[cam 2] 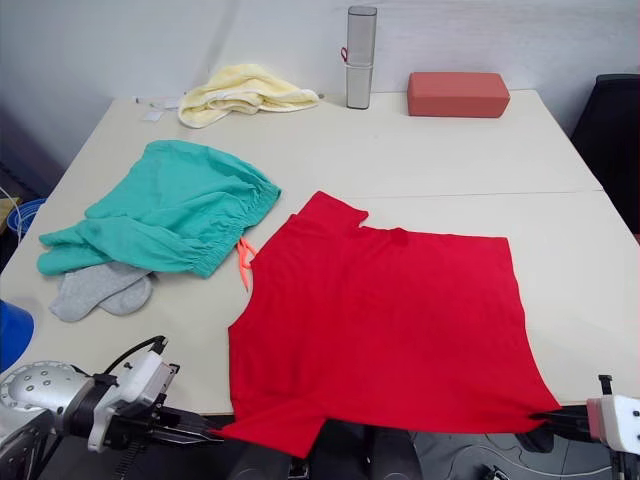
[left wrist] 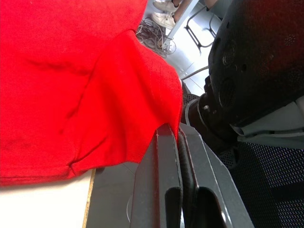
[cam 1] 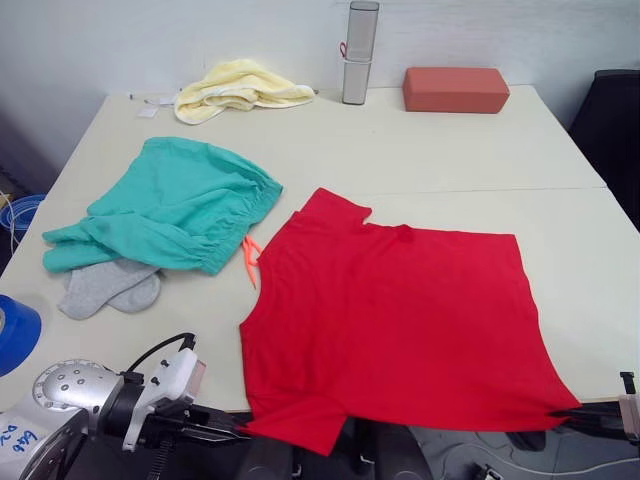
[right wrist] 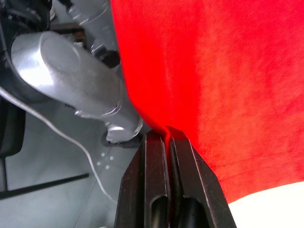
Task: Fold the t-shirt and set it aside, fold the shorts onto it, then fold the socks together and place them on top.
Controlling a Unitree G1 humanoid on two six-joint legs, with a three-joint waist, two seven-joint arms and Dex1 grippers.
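Observation:
The red t-shirt (cam 1: 400, 320) lies spread flat on the near half of the table, its near edge hanging over the front. My left gripper (cam 1: 238, 428) is shut on the t-shirt's near left corner, the pinched cloth (left wrist: 156, 102) rising between its fingers. At the near right corner my right gripper (cam 1: 556, 412) is shut on the t-shirt (right wrist: 213, 71) too. The teal shorts (cam 1: 170, 205) lie bunched at the left with an orange drawstring (cam 1: 249, 257) sticking out. The grey socks (cam 1: 105, 285) lie partly under the shorts' near edge.
A pale yellow towel (cam 1: 235, 88) lies crumpled at the back left. A grey upright cylinder (cam 1: 359, 52) and a brick-red block (cam 1: 455, 89) stand along the back edge. A blue object (cam 1: 15, 330) sits on the table's left front.

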